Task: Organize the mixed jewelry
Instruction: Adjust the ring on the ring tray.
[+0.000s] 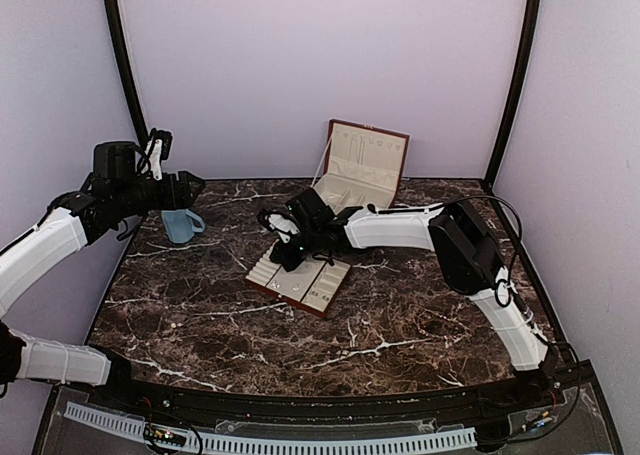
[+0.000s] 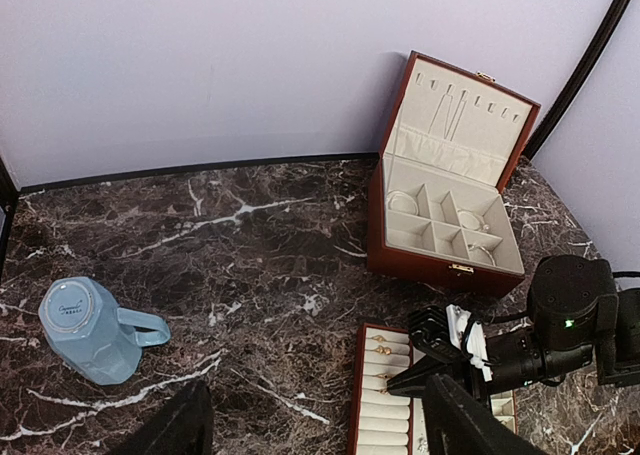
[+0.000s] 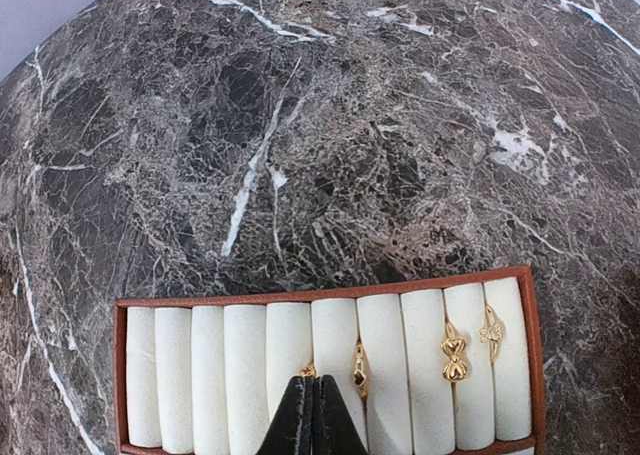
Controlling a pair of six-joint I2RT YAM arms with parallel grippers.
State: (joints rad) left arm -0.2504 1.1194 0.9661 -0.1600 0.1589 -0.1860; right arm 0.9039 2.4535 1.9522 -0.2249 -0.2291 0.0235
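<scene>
Right claw [image 3: 313,415]: fingers pressed together into a single point with nothing visible between them. The tip is poised over the cream rolls of the tray [image 3: 320,295].
Left claw [image 2: 317,405]: fingers spread wide and empty, with bare table showing between them. It is raised and well apart from the tray.
Jewelry [image 3: 359,367]: four small gold pieces, each seated in a slot between two rolls.
Nearest pieces: one lies just right of the closed tip in the right wrist view. A second [image 3: 308,370] peeks out at the tip's left edge, half hidden, and contact cannot be told.
Farther pieces: a bow piece [image 3: 453,353] and a slim piece [image 3: 490,333] sit in the last two slots to the right of the tip, clear of the fingers.
Long axis: every piece runs along its slot, parallel to the closed fingers and pointing straight away from the claw. The slim piece leans slightly.
Overhead view only: the right arm appears whole, the left all but its elbow. The right claw reaches across to the tray, the open box [image 1: 365,165] stands beyond it, and the cup [image 1: 180,225] sits under the left arm. The jewelry is too small to make out here.
Left wrist view only: the right claw is seen from outside, beside two gold specks on the tray. The box interior also shows, with pale hoops in its compartments and thin chains [image 2: 447,115] hanging in the lid.
Right wrist view only: the shape of each piece can be made out, and which slot holds it.
</scene>
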